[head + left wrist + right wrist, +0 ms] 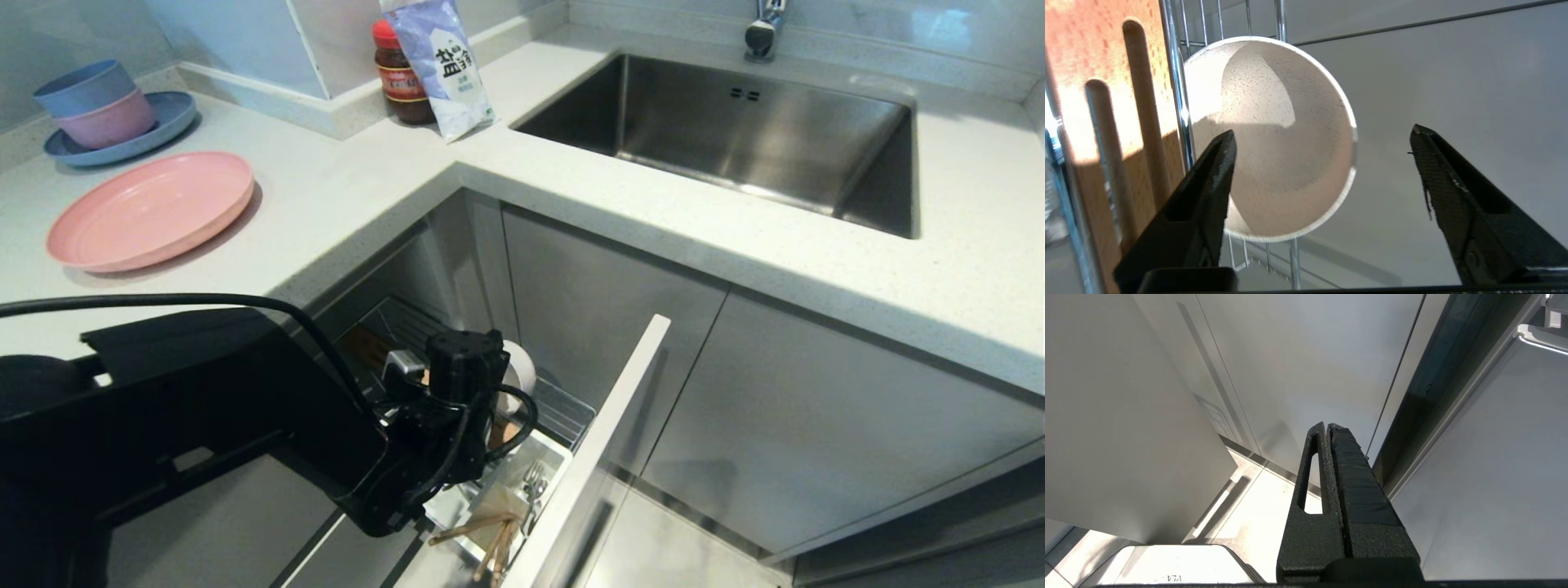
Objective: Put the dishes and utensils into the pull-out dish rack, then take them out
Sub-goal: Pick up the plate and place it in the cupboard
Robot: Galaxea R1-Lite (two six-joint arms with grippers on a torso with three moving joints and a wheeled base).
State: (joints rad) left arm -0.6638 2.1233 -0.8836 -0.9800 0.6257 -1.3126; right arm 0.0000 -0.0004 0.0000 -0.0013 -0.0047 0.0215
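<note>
You see the off-white bowl (1274, 139) standing on edge in the pulled-out dish rack (563, 416), chopsticks (490, 539) and fork (535, 490) in its white cup, pink plate (151, 210) flat on the counter.

Left arm (188, 408): matte black, boxy angular links. A black cable (163, 300) arcs over it; thinner black cables loop around the wrist. Black cylindrical motor housing (464, 363) on the wrist.

Left gripper (1323, 143): two black tapered fingers (1208, 192) with finely ribbed inner faces.

Right gripper (1327, 426): black, grainy texture; one finger has a long slot, the other ribbed ridges.
</note>
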